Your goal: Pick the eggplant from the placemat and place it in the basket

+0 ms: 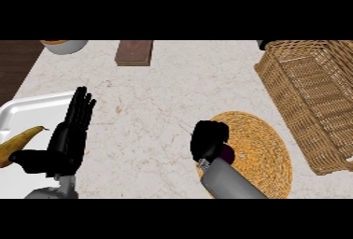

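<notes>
Now your right hand (208, 140) curls over the smooth, likely slippery dark purple eggplant (228, 152) on the round woven straw placemat (265, 140); grip its middle before the wicker basket (310, 93). Left hand (72, 126) rests open.

Two arms enter from the 6 o'clock edge. The left hand (69, 133), toward 8 o'clock, is matte black throughout: long, slim, segmented fingers, a broad black palm and a thick black thumb. Below it sits a pale grey wrist piece with ribbed detail. The right hand (208, 140), toward 5 o'clock, is the same glossy-edged black, blocky in outline, joined by a small metallic fitting to a smooth, rounded, mid-grey forearm that widens toward the frame's edge.
</notes>
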`<state>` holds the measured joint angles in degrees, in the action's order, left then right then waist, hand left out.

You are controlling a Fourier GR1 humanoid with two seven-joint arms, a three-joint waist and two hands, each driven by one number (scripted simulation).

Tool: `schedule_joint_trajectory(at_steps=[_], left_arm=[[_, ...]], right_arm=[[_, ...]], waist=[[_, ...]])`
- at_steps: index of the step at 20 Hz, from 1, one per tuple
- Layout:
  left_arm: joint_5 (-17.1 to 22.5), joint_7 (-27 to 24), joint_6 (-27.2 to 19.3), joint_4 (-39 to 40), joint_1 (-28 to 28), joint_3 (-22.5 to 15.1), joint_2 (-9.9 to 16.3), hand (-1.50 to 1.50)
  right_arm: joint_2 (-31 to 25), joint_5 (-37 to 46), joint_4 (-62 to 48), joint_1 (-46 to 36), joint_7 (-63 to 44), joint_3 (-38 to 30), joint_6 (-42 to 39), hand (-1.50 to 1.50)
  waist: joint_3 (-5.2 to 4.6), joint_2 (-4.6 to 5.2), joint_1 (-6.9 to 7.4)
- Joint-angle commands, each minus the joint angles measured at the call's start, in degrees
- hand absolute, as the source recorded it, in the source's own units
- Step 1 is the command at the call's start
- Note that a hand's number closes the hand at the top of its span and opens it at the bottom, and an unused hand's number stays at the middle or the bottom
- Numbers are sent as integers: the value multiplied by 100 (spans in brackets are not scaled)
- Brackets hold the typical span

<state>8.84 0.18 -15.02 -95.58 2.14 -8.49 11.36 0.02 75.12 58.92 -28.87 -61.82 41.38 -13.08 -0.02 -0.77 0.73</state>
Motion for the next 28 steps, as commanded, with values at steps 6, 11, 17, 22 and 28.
schedule_joint_trajectory(at_steps=[6, 11, 17, 22, 28], left_arm=[[-34, -253, 215, 5, -278, -14, -79, 0], [-20, -132, 49, -95, -66, 98, -65, 0], [7, -157, 195, -124, -70, 63, 11, 0], [-41, -150, 248, -176, 65, -136, -83, 0], [-66, -108, 298, -71, 171, -254, -145, 0]], right_arm=[[-2, -37, -701, -421, -479, 293, -143, 150], [-299, -675, -699, -775, -858, -2133, 1080, 150], [-792, -1037, -891, -1494, -1117, -3838, 1827, 150], [-933, -684, -1061, -2139, -1177, -4450, 2827, 150], [-1071, 160, -1156, -2866, -1133, -4731, 3954, 150]], waist=[[2, 90, 41], [48, 208, -81], [49, 337, 179], [30, 349, 449], [6, 344, 587]])
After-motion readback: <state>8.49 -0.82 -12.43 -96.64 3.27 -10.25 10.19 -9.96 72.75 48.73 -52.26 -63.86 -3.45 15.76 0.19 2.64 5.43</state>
